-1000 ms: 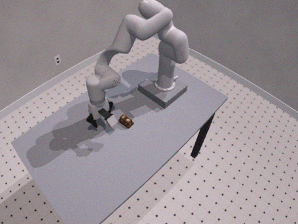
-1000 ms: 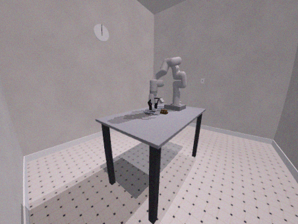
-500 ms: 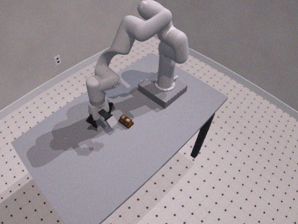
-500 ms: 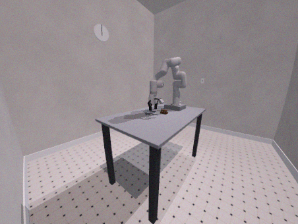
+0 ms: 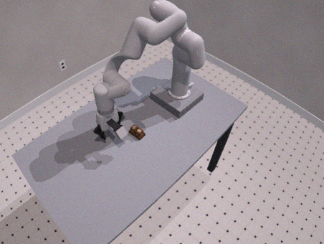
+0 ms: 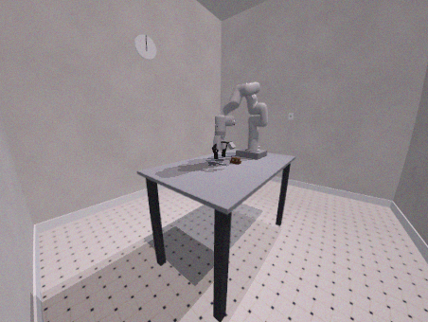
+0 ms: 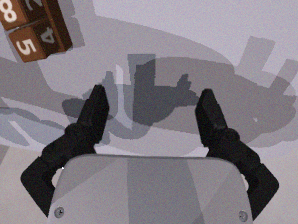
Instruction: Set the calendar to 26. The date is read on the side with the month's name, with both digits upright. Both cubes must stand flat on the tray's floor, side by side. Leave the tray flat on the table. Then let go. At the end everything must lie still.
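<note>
Claw [image 5: 110, 126] [image 6: 220, 154] [image 7: 153, 97] released, apart from the brown calendar [image 5: 137, 132] [image 6: 234, 162] [image 7: 40, 27] lying near it on the table [image 5: 154, 161] [image 6: 208, 185] [image 7: 175, 30].

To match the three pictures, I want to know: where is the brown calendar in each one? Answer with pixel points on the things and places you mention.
Top: the calendar [image 5: 137, 132] [image 6: 236, 161] [image 7: 64, 34], just left of centre.
Exterior: right of centre, small, on the table.
Wrist: upper left corner, partly cut off.
Shared landmark: the hand's black fingers [image 5: 101, 133] [image 6: 216, 154].

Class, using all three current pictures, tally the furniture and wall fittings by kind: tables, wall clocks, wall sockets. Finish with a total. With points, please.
Grey rectangular table [image 5: 143, 169] [image 6: 213, 185]: 1
White round wall clock [image 6: 145, 46]: 1
White rectangular wall socket [image 5: 62, 65] [image 6: 291, 116]: 1
Total: 3
</note>
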